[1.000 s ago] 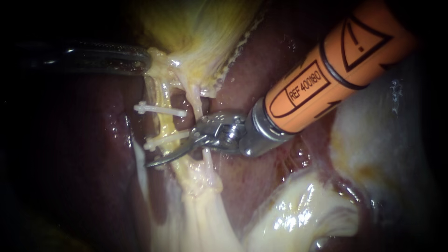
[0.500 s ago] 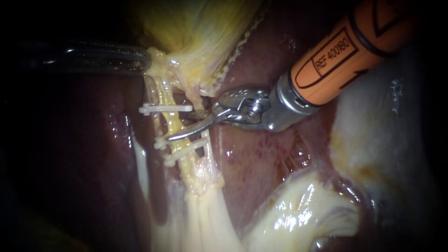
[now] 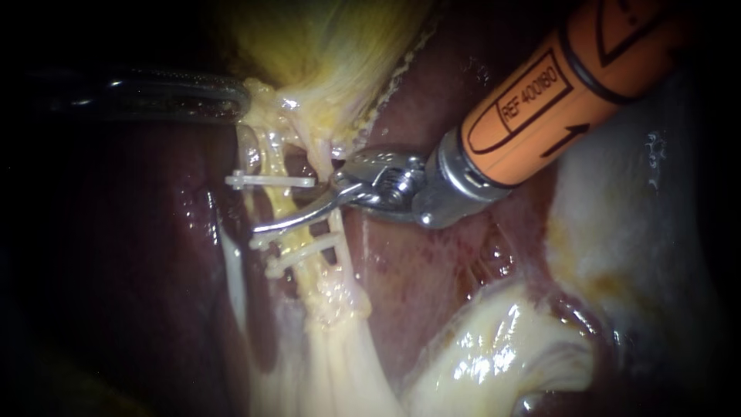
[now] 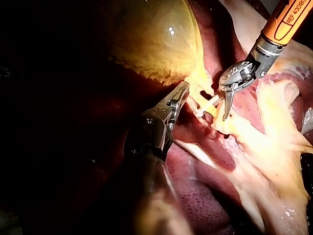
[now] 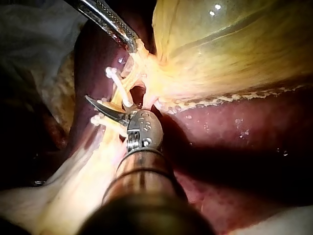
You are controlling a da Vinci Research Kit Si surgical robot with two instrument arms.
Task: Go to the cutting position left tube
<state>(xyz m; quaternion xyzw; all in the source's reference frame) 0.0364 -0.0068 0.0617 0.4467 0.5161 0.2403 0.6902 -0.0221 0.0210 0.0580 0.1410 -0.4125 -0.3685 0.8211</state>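
At the left tube (image 3: 278, 199): the right instrument (image 3: 262, 228) lies across it, between clips.
One curved blade shows in front of the tube, just below the upper clip (image 3: 270, 180) and just above the two lower clips (image 3: 302, 251). Any second blade is hidden, so I cannot tell whether the tip is spread or pressed together. Its orange shaft (image 3: 532, 100) comes in from the upper right over the liver (image 3: 432, 270). Further up the tube, the left instrument (image 3: 238, 100) pinches yellow tissue at the neck of the gallbladder (image 3: 324, 46).
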